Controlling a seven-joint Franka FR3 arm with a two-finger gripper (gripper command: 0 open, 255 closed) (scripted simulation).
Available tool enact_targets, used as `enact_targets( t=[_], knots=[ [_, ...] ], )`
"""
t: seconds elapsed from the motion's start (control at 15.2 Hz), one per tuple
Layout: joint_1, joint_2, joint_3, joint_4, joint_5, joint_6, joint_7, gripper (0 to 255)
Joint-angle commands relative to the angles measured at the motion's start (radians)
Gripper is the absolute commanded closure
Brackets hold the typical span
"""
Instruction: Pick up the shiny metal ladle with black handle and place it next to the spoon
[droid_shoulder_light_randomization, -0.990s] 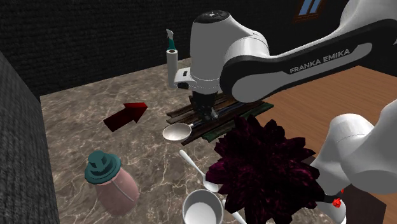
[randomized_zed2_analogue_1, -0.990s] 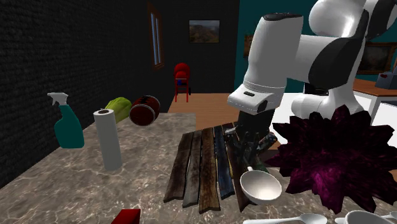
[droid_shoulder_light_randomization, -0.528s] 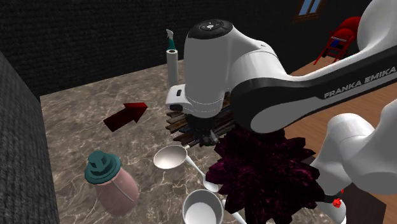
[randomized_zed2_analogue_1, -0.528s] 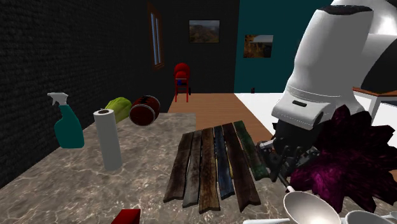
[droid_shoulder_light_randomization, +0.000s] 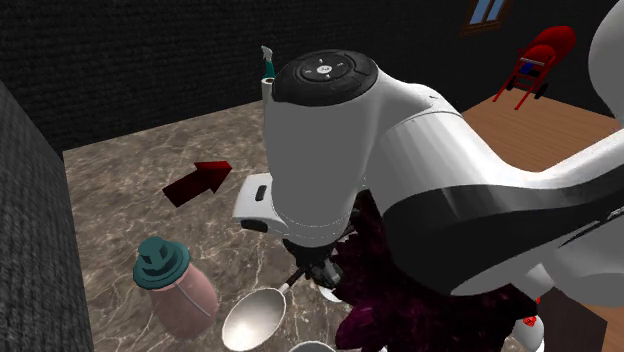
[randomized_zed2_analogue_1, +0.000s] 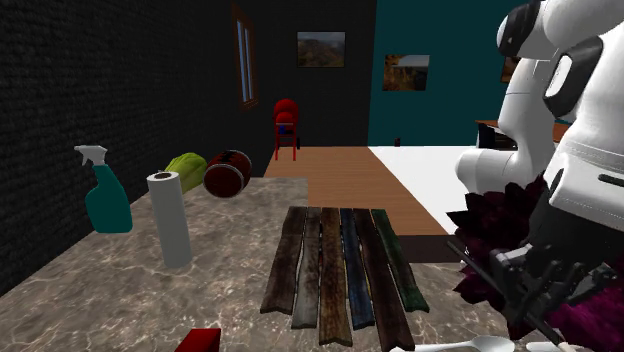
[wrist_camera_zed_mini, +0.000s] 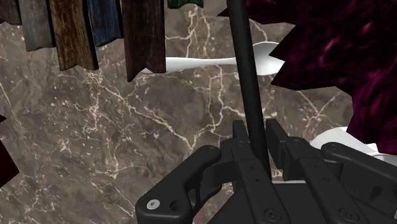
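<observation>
The ladle has a shiny pale bowl (droid_shoulder_light_randomization: 252, 318) and a thin black handle (wrist_camera_zed_mini: 245, 70). My gripper (wrist_camera_zed_mini: 257, 137) is shut on that handle, which runs straight out between the two fingers. In the shoulder view the gripper (droid_shoulder_light_randomization: 306, 272) hangs under the big white wrist, and the ladle bowl is off the marble beside the pink jar. A white spoon (wrist_camera_zed_mini: 216, 62) lies on the marble counter (wrist_camera_zed_mini: 95, 146), crossing behind the handle just past the plank ends. In the second exterior view the gripper (randomized_zed2_analogue_1: 522, 292) is at the lower right, with the spoon (randomized_zed2_analogue_1: 460, 346) below it.
A mat of dark wooden planks (randomized_zed2_analogue_1: 340, 270) lies mid-counter. A spiky dark magenta plant (wrist_camera_zed_mini: 331, 51) stands close beside the gripper. A pink jar with a teal lid (droid_shoulder_light_randomization: 175, 285), a red arrow block (droid_shoulder_light_randomization: 197, 180), a paper towel roll (randomized_zed2_analogue_1: 170, 218) and a teal spray bottle (randomized_zed2_analogue_1: 105, 190) stand around.
The arm has swung off the planks toward the shoulder view's lower left, carrying the ladle. Its bowl has gone from beside the planks to a spot near the pink jar.
</observation>
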Motion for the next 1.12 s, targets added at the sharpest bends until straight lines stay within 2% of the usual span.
enact_targets(
  t=[0.0,0.4,0.86,1.06],
  knots=[
    [0.021,0.03,0.035,0.024,0.002,-0.016,0.055,255],
    [0.08,0.135,0.127,0.141,-0.024,-0.054,0.22,255],
    [0.164,0.299,0.207,0.319,-0.096,-0.114,0.408,255],
    [0.166,0.312,0.205,0.292,-0.105,-0.078,0.418,255]
  ],
)
